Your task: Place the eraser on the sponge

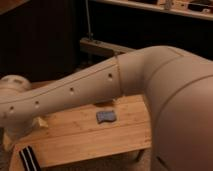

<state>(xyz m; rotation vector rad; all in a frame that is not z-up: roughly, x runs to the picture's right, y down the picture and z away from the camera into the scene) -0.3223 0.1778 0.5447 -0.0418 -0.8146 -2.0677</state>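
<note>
Fingers [42,123] of the gripper [34,129] stand spread and empty, high over the left end of the surface [100,144]. Just nearer, the eraser [27,159] lies on the front-left corner, untouched. Farther right, the sponge [106,116] lies flat mid-surface.

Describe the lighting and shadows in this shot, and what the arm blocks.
Camera view: warm, dim light, background nearly black; the pale arm is brightest, crossing the frame and shading the table beneath; sponge and eraser are unobstructed; the gripper sits far left, under the arm.
</note>
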